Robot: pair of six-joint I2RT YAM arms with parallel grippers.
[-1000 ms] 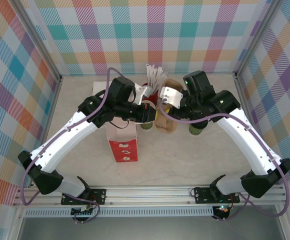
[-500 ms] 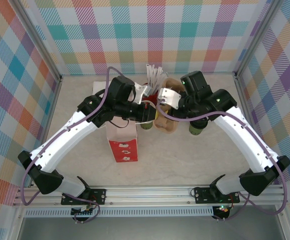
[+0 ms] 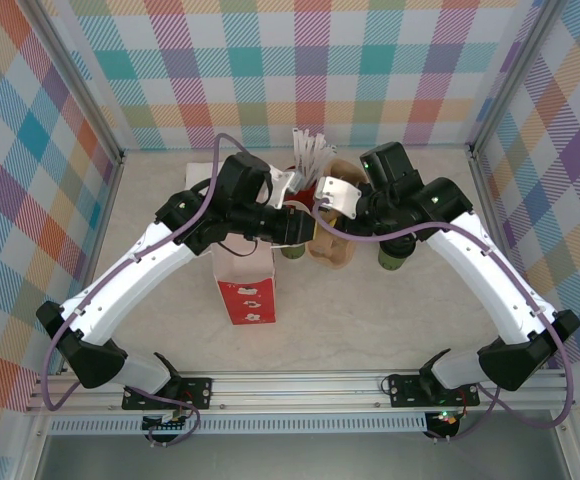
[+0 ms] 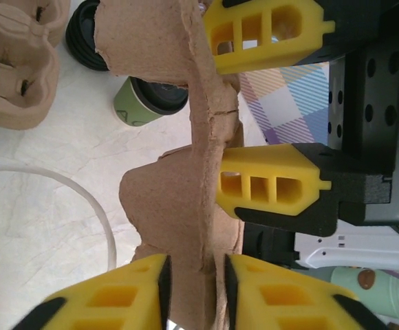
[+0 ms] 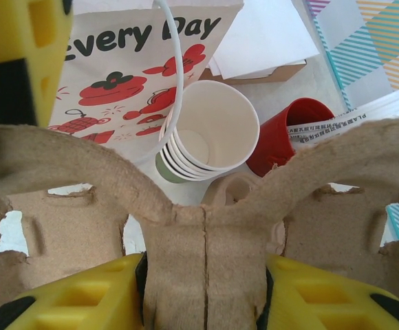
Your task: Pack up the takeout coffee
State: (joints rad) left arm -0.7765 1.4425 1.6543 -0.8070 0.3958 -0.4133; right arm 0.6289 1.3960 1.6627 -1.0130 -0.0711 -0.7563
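Note:
A brown pulp cup carrier (image 3: 332,248) is up on edge between both grippers at the table's middle. My right gripper (image 5: 205,275) is part open around its centre ridge (image 5: 206,240), not clamped on it. My left gripper (image 4: 195,275) straddles the carrier's rim (image 4: 186,206) with its jaws slightly apart, so it is open. The right gripper's yellow fingers (image 4: 272,185) show across that rim. A stack of olive-green takeout coffee cups (image 5: 206,130) stands below the carrier, beside the bag. A lidded green cup (image 4: 144,100) stands by the right arm (image 3: 392,258).
A red-and-white paper bag (image 3: 245,285) lies left of the carrier. A red cup of wrapped sticks (image 5: 289,134) stands behind it. A second pulp carrier (image 4: 14,62) and black lids (image 4: 88,41) lie nearby. A white cable (image 5: 177,69) loops over the bag.
The left jaws have come apart from a tight pinch on the carrier's rim. The right jaws have tightened a little. Both arms have barely moved.

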